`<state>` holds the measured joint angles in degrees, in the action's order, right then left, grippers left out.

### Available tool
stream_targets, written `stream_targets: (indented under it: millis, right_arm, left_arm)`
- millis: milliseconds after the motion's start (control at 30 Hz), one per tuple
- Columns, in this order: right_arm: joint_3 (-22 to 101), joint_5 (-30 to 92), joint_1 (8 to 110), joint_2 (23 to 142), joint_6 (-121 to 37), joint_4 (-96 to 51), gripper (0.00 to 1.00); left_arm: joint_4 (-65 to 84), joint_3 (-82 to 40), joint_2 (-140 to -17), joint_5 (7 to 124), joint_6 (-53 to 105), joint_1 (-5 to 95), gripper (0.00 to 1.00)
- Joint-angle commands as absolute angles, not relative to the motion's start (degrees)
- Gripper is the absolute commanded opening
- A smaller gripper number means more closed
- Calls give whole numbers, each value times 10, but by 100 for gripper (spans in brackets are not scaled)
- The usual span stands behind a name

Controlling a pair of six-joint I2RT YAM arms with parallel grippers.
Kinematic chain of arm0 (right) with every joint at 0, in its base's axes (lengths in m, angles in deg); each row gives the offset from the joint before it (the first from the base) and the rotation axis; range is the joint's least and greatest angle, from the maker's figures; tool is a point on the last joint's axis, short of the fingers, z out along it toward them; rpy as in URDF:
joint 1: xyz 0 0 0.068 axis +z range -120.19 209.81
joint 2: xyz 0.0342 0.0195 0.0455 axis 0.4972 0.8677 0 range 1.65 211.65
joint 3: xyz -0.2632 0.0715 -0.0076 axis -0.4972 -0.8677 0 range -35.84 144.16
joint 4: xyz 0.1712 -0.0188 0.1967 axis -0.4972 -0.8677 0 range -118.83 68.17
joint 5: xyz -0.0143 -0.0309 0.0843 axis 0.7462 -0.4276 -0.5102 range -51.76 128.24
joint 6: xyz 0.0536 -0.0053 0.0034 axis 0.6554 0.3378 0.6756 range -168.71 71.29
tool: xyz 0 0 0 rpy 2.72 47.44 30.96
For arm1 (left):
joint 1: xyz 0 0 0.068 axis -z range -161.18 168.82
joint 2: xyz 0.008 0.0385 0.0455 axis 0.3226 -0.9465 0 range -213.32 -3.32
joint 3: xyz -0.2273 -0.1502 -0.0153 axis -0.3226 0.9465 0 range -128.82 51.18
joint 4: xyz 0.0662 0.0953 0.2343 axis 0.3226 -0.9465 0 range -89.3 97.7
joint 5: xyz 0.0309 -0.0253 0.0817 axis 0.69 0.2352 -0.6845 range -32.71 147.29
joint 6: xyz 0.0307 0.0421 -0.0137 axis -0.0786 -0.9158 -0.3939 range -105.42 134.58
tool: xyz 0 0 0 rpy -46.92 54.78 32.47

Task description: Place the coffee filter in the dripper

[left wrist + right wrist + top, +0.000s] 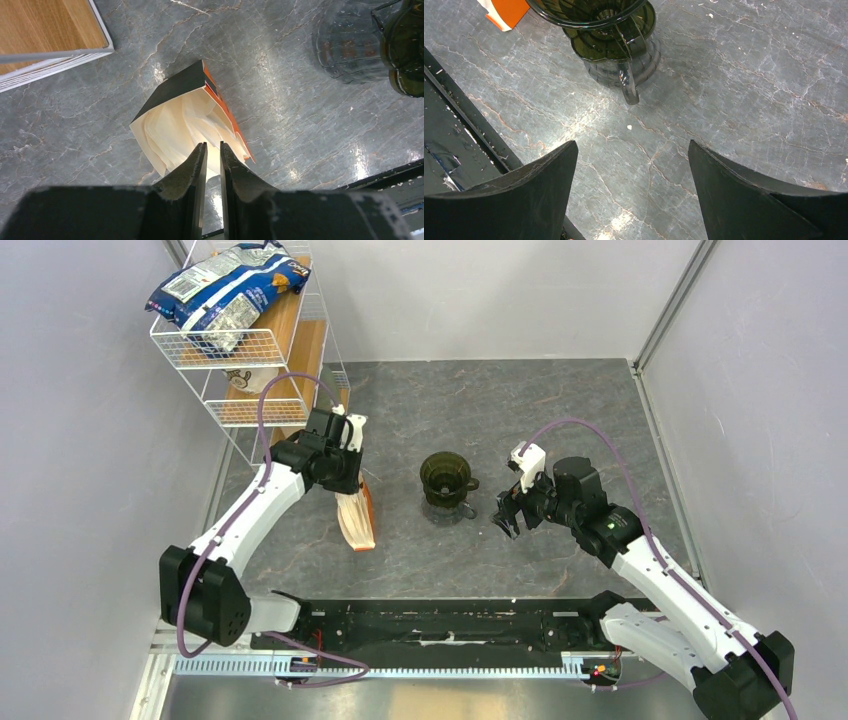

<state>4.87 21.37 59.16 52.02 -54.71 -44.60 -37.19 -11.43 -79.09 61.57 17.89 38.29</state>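
Note:
The dark olive dripper (pixel 445 476) sits on a clear glass cup (pixel 447 510) at mid-table; both show in the right wrist view, the dripper (pixel 589 10) above the cup (pixel 624 65). The tan, orange-edged packet (pixel 357 522) stands tilted to the dripper's left, with its mouth towards my left gripper (pixel 348 490). In the left wrist view several white coffee filters (pixel 180 125) fan out of the packet (pixel 175 87). My left gripper (pixel 213 145) is almost shut, with the filters still beyond its tips. My right gripper (pixel 503 523) is open and empty (pixel 631 145), just right of the cup.
A white wire rack with wooden shelves (pixel 260 350) holding a blue-and-white bag (pixel 225 290) stands at the back left; its shelf corner shows in the left wrist view (pixel 45 30). A black rail (pixel 440 625) runs along the near edge. Grey walls enclose the table.

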Motion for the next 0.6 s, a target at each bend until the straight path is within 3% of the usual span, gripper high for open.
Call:
stream_targets:
  millis: [0,567]
  right_arm:
    - [70,216,590,510,-543,-428,90]
    - [69,219,590,510,-547,-428,90]
  left_arm:
    - [-352,-130,-793,594,149,382,22]
    - [-353,-116,-808,589,147,382,22]
